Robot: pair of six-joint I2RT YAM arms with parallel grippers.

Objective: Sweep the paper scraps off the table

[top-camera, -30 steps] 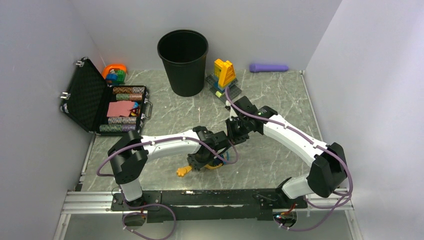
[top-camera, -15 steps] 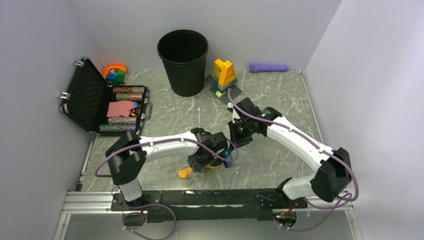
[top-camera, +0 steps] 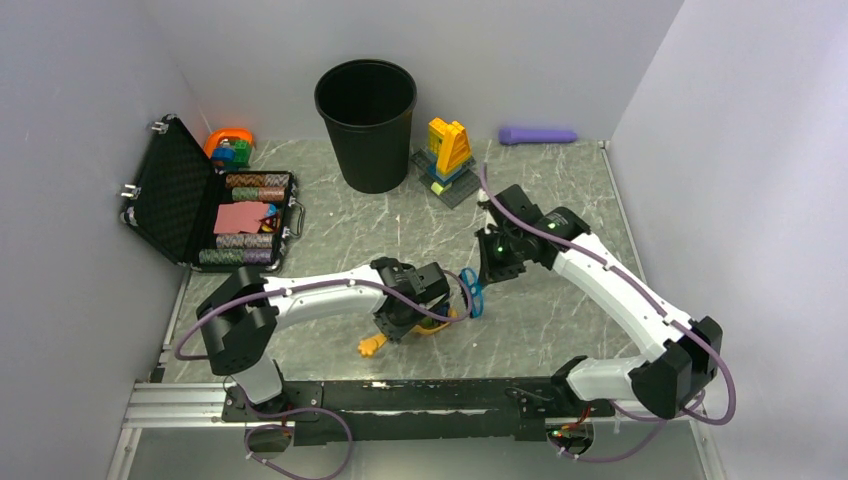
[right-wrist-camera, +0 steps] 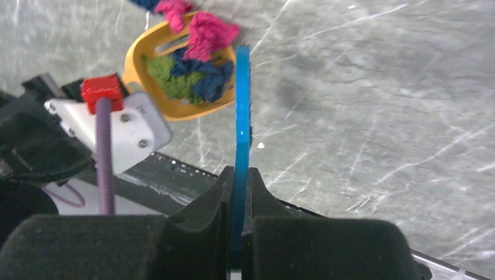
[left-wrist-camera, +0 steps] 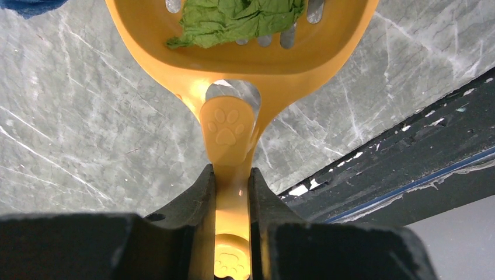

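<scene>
Left wrist view: the left claw point(left-wrist-camera: 232, 181) is closed to a narrow gap, both fingers pressed against the handle of an orange scoop point(left-wrist-camera: 233, 61) that carries a paw-print mark. The scoop's bowl points away from the claw over the grey tabletop point(left-wrist-camera: 87, 128), and a crumpled green wad lies in the bowl, just past the handle.

In the right wrist view, the right claw point(right-wrist-camera: 239, 175) is likewise nearly closed, pinching a thin blue brush point(right-wrist-camera: 241, 105) seen edge-on. The brush reaches forward from the fingers, and its far end stands just beside the scoop's right rim. Whether it touches the rim or the tabletop cannot be told.

The paper scraps point(right-wrist-camera: 207, 81) are gathered in the scoop, left of the brush: green and dark blue wads in the bowl and a magenta one on top at the far side. One more pink wad and a dark blue one sit at the scoop's far edge, partly cut off by the frame.
</scene>
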